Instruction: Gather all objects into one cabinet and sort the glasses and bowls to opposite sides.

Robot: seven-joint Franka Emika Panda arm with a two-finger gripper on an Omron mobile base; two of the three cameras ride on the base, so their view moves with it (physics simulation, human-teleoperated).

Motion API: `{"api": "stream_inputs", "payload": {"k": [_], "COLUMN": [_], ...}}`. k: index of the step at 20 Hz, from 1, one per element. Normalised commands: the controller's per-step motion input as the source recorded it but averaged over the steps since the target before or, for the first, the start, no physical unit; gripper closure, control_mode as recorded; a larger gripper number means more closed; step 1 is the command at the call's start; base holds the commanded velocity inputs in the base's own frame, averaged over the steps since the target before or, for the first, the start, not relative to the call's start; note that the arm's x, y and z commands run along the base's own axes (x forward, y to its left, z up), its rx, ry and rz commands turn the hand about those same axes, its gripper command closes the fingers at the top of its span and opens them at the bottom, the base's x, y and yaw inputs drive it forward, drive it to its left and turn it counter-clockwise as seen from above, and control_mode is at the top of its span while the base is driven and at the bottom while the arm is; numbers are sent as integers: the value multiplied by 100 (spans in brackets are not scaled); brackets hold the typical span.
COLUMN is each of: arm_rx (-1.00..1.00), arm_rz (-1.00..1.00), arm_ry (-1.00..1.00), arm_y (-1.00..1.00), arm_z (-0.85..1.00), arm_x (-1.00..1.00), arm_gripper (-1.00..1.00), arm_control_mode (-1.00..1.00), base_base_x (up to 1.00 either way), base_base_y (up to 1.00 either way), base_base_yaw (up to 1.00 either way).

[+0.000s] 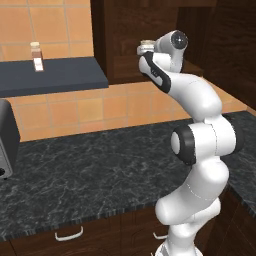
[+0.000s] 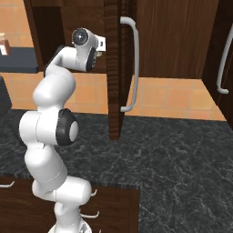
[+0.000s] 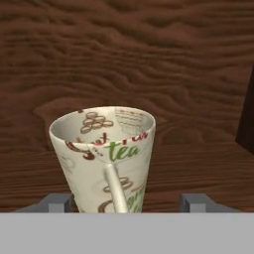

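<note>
The tool [image 3: 126, 202] straddles the cream-white mug [image 3: 105, 158] on the cabinet shelf [image 3: 198, 163], fingers apart, not gripping. This looks like the grasping step; next, close squarely on its sides.

Cream-white mug [image 3: 104, 158]: base cut off by the hand view's lower edge (contact with the fingertips cannot be told). Toaster [image 1: 6, 145]: cropped at left edge.
</note>
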Motion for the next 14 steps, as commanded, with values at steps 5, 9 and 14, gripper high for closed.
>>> {"api": "stream_inputs", "payload": {"k": [5,9,14], "arm_rx": [0,0,0], "arm_rz": [0,0,0], "arm_ry": [0,0,0], "arm_y": [0,0,0], "arm_z": [0,0,0], "arm_x": [0,0,0], "arm_gripper": [100,100,100], "arm_control_mode": [-100,-100,-100], "base_base_x": [0,0,0], "base_base_y": [0,0,0], "base_base_yaw": [0,0,0]}}
